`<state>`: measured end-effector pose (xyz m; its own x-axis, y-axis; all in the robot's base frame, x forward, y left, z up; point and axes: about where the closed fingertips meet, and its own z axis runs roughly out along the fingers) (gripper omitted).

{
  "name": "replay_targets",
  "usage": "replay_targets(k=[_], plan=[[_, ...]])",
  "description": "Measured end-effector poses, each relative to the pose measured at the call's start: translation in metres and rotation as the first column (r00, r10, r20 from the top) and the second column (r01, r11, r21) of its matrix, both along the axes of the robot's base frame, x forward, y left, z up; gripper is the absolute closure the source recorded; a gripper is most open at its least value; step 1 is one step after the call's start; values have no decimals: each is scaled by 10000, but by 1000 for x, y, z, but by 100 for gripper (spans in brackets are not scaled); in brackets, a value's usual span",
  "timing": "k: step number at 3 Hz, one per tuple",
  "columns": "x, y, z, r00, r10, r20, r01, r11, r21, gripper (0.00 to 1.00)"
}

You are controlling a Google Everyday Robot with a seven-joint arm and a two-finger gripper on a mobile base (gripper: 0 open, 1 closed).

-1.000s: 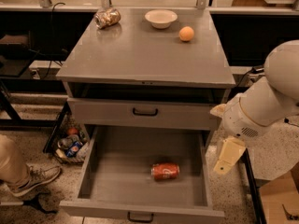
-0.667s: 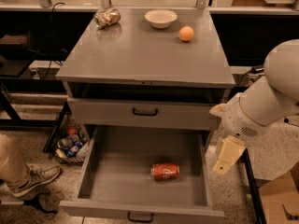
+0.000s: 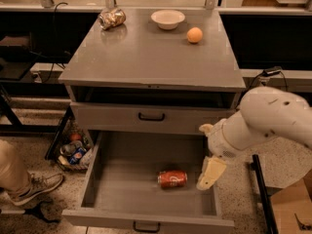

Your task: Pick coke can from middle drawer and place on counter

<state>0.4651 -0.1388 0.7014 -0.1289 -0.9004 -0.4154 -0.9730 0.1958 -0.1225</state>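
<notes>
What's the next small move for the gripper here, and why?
Probably ease the gripper sideways and down toward the coke can. The can lies on its side on the floor of the open middle drawer, and the gripper hangs just right of it in the camera view, near the drawer's right wall, not yet touching it.

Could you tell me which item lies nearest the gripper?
The coke can, in the open drawer beside the gripper; packet, bowl and ball sit on the counter.
</notes>
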Motion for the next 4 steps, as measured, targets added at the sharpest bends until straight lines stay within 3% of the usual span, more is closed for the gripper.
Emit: replay_targets(k=[1,2,4], plan=[[25,36,-79,9989,424,180,-427,9989,197,0],[41,68,-123,9968,732,330,-733,9973,42,0],[50,51,-148,9969,599,515,-610,9979,203,0]])
